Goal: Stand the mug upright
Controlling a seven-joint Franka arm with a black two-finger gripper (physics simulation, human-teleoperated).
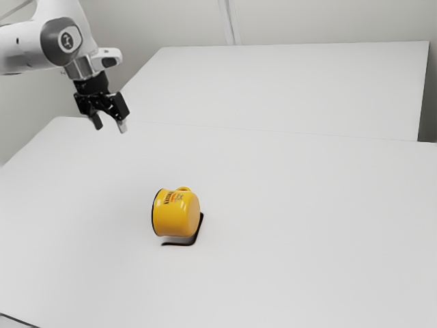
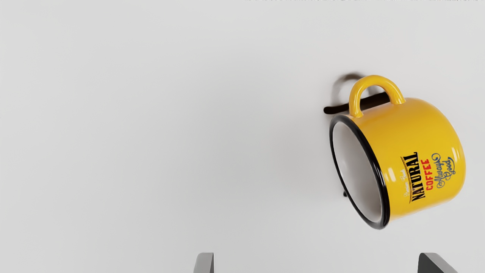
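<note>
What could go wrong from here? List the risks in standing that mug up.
The mug lies on its rounded side, so a light nudge might roll it before the open gripper has hold of it.
Its handle juts out from the body, and a descending finger could catch it.
A dark strip runs beside and partly behind the mug; if it is solid rather than a marking, which I cannot tell, the base might settle unevenly on it.

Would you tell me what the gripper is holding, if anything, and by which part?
Nothing is held: the gripper is open, and the mug lies on its side, apart from it.
</note>
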